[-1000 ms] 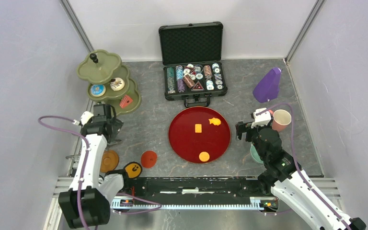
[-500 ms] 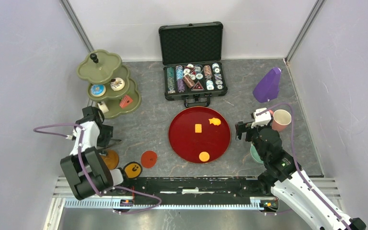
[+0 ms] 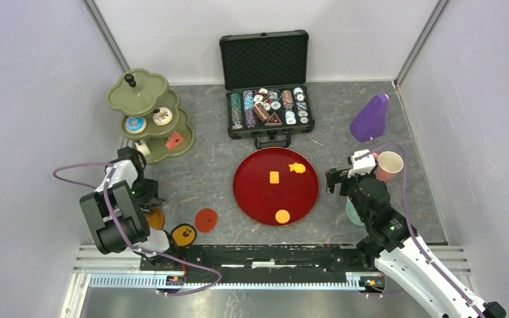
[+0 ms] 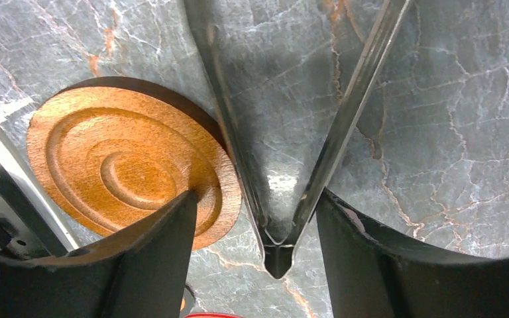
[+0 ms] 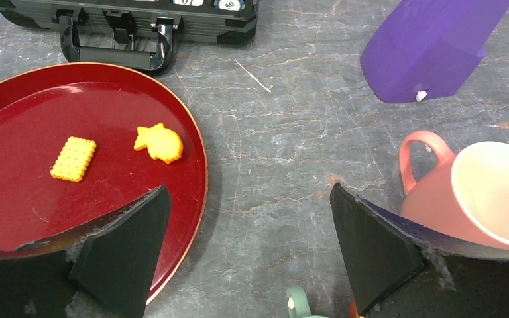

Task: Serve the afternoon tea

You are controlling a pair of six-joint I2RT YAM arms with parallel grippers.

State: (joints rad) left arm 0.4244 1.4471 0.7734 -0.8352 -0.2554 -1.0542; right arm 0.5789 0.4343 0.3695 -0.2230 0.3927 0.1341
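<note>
- I'm seeing the olive stand (image 3: 147, 112) already carrying two donuts (image 3: 162, 116) and a cake slice (image 3: 174, 140) at the far left.
- Three orange biscuits (image 3: 274, 177) are lying on the red tray (image 3: 258, 199), not yet served.
- The pink cup (image 5: 490, 192) is sitting saucerless on the surface (image 3: 344, 119) at the right; a teal cup (image 3: 350, 212) is probably hiding under that arm.
- The left gripper (image 4: 255, 205) is hanging spread and empty beside the brown saucer (image 4: 126, 165); the right gripper (image 5: 248, 199) is gaping empty too.

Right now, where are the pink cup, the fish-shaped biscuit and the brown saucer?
pink cup (image 5: 494, 182), right wrist view, on its pale inside.
fish-shaped biscuit (image 5: 159, 143), right wrist view, on its body.
brown saucer (image 4: 129, 173), left wrist view, on its ringed centre.
</note>
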